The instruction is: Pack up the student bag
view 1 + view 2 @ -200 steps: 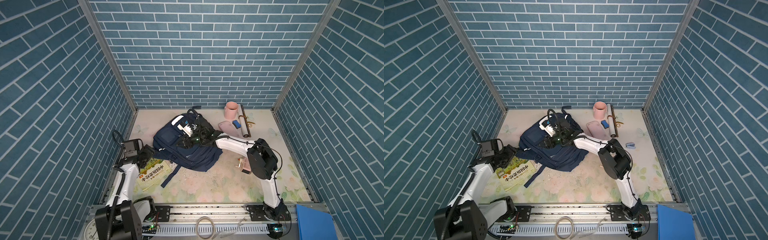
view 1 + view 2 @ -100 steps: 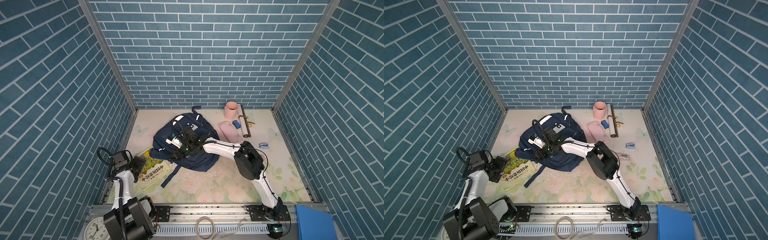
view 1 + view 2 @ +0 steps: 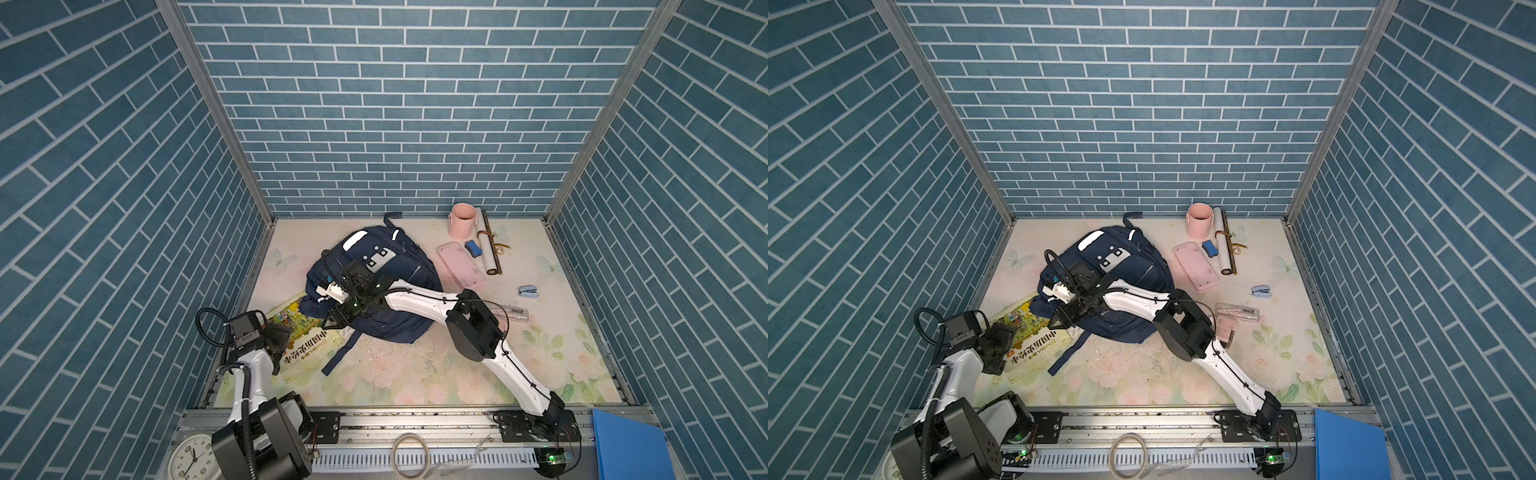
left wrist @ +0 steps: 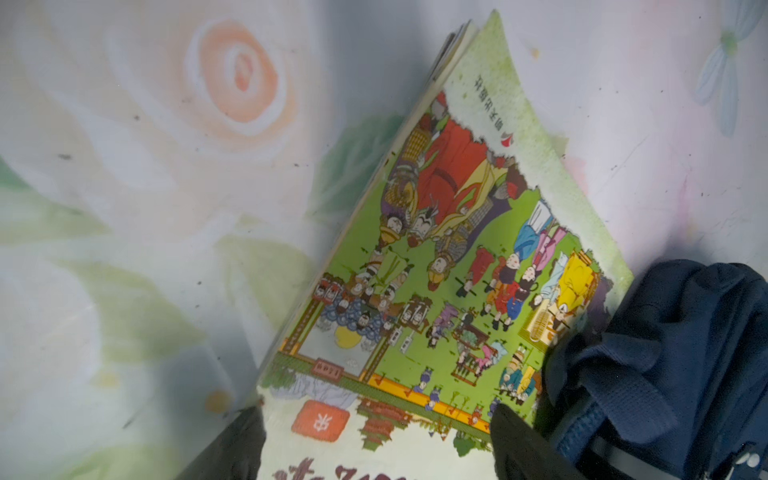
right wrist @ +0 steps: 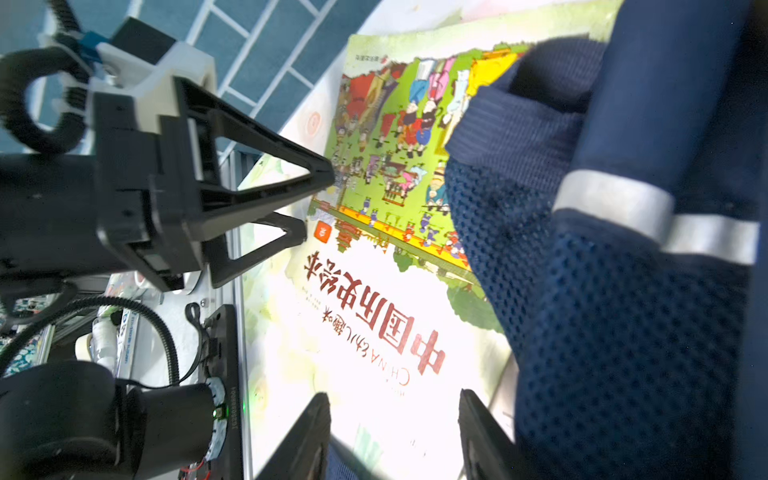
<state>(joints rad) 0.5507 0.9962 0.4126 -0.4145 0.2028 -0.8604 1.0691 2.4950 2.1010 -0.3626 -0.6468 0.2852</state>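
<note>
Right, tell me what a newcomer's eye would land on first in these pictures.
The student bag, big and navy with white patches, sprawls just left of centre, with the white right arm stretched across it. Next comes the bright green picture book at the near left, partly under the bag. The left gripper stands wide open over that book, and the right gripper hangs at the bag's near edge, jaws apart.

Left hand nearer the book [image 3: 309,345]
</note>
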